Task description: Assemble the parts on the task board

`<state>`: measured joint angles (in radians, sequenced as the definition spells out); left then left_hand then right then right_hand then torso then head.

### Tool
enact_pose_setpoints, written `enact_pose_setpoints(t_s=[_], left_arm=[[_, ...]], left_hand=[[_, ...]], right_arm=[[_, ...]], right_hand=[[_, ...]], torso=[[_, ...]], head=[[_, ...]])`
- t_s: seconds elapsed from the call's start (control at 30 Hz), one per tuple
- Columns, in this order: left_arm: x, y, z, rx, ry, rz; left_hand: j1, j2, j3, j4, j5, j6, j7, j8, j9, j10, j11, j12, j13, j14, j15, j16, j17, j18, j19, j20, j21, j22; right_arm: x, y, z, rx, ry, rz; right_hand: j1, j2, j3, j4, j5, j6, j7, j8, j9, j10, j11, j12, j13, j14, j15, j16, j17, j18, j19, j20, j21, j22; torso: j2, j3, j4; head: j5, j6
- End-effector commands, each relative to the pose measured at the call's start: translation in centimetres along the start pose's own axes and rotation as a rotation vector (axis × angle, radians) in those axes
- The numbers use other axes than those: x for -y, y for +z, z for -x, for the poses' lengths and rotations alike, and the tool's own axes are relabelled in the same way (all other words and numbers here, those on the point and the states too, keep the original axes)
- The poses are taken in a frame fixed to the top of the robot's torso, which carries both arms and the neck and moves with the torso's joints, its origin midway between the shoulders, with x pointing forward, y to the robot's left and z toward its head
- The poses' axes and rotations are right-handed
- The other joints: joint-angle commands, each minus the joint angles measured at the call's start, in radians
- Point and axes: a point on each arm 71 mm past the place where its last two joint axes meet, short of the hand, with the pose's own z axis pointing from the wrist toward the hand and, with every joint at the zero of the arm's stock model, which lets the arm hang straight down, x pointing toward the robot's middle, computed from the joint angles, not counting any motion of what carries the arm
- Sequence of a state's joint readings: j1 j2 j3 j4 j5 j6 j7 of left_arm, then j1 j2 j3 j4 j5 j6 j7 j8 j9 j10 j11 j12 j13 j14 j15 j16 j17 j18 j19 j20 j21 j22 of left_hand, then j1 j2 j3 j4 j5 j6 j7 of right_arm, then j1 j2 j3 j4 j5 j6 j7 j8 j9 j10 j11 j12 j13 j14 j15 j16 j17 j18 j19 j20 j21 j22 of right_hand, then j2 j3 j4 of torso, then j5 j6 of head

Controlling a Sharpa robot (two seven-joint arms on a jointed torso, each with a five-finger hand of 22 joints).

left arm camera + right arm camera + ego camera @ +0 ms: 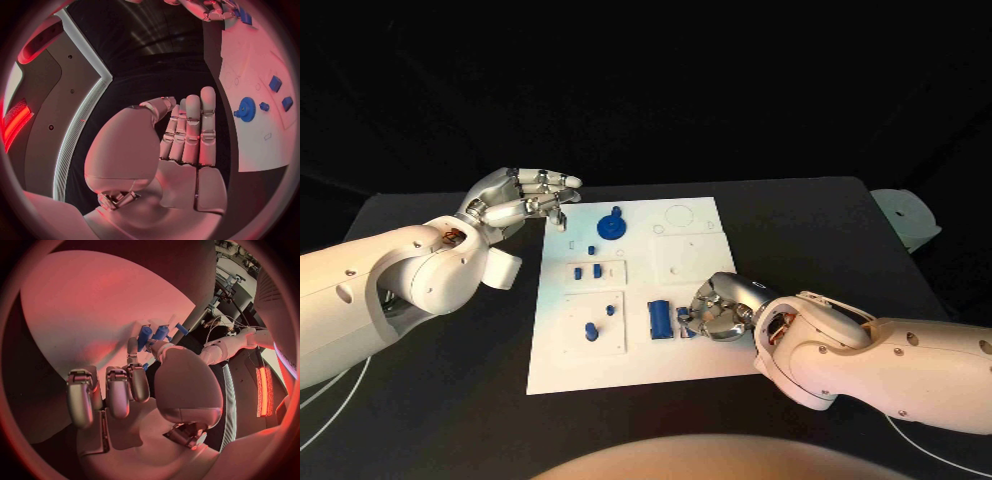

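**A:** Start at the right hand [721,312]. What are its fingers [139,382] doing?

**B:** They curl down toward a small blue part [684,318] near the front of the task board [635,366]. The thumb and one finger look closed, but the palm hides any contact from the head camera, so I can't tell whether the part is pinched, only touched, or not touched at all.

**A:** So how should the step go?

**B:** I'd judge a grip on it first, then a slow, upright lift, then seating it without twisting. The larger blue block [659,319] stands just beside it, so the fingers should not sweep that way.

**A:** And the left hand [524,198]?

**B:** It hovers above the worktop [444,350] by the board's far left corner, fingers [194,130] together and bent in, holding nothing. The blue gear [613,226] sits near it.

**A:** Room to move?

**B:** The board's front edge is close to the right wrist; open worktop lies to the right and front.
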<state>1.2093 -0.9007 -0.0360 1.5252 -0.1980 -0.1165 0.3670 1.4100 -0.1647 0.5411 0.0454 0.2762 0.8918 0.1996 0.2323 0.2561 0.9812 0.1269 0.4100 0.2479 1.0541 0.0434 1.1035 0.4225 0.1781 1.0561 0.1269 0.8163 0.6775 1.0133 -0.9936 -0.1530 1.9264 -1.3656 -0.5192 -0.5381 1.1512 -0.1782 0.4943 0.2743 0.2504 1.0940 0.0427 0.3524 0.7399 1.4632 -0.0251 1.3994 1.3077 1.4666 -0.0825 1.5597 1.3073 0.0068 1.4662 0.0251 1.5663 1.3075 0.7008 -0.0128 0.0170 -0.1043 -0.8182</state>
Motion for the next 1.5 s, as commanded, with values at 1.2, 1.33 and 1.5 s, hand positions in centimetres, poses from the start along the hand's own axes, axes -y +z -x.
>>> enact_pose_setpoints(t_s=[1.2, 1.33, 1.5], left_arm=[[0.0, -0.1, 0.0, -0.014, -0.002, -0.002], [0.0, 0.0, 0.0, -0.015, -0.002, -0.003], [0.0, 0.0, 0.0, -0.016, -0.002, -0.003]], left_hand=[[0.005, 0.005, 0.003, -0.003, 0.002, -0.005, 0.002, 0.004, -0.002, -0.010, -0.001, 0.005, -0.001, -0.004, 0.000, 0.004, -0.002, 0.006, -0.007, 0.001, 0.007, 0.002], [0.005, 0.005, 0.003, -0.003, 0.002, -0.005, 0.002, 0.004, -0.002, -0.010, -0.001, 0.005, -0.001, -0.004, 0.000, 0.004, -0.002, 0.006, -0.007, 0.001, 0.007, 0.002], [0.005, 0.005, 0.003, -0.003, 0.002, -0.005, 0.002, 0.004, -0.002, -0.010, -0.001, 0.005, -0.001, -0.004, 0.000, 0.004, -0.002, 0.006, -0.007, 0.001, 0.007, 0.002]], right_arm=[[1.2, -2.0, 0.8, -0.088, 0.008, 0.071], [1.2, -2.0, 0.6, -0.098, 0.012, 0.068], [1.2, -1.6, 0.4, -0.097, 0.014, 0.061]], right_hand=[[-0.039, -0.032, -0.076, -0.018, -0.113, -0.027, -0.004, 0.044, 0.004, 0.055, -0.007, 0.008, 0.191, 0.102, -0.009, 0.007, 0.253, -0.007, 0.105, -0.007, 0.004, 0.263], [-0.037, -0.032, -0.077, -0.019, -0.114, -0.027, -0.004, 0.044, 0.003, 0.055, -0.007, 0.008, 0.191, 0.102, -0.009, 0.007, 0.253, -0.007, 0.105, -0.007, 0.004, 0.263], [-0.033, -0.025, -0.077, -0.018, -0.115, -0.027, -0.004, 0.045, 0.003, 0.056, -0.007, 0.009, 0.192, 0.102, -0.009, 0.007, 0.254, -0.007, 0.105, -0.007, 0.004, 0.263]], torso=[[-0.001, 0.0002, -0.0024], [0.000, -0.0001, -0.0005], [0.002, -0.0001, 0.0021]], head=[[0.001, 0.006], [-0.002, 0.007], [-0.001, 0.006]])
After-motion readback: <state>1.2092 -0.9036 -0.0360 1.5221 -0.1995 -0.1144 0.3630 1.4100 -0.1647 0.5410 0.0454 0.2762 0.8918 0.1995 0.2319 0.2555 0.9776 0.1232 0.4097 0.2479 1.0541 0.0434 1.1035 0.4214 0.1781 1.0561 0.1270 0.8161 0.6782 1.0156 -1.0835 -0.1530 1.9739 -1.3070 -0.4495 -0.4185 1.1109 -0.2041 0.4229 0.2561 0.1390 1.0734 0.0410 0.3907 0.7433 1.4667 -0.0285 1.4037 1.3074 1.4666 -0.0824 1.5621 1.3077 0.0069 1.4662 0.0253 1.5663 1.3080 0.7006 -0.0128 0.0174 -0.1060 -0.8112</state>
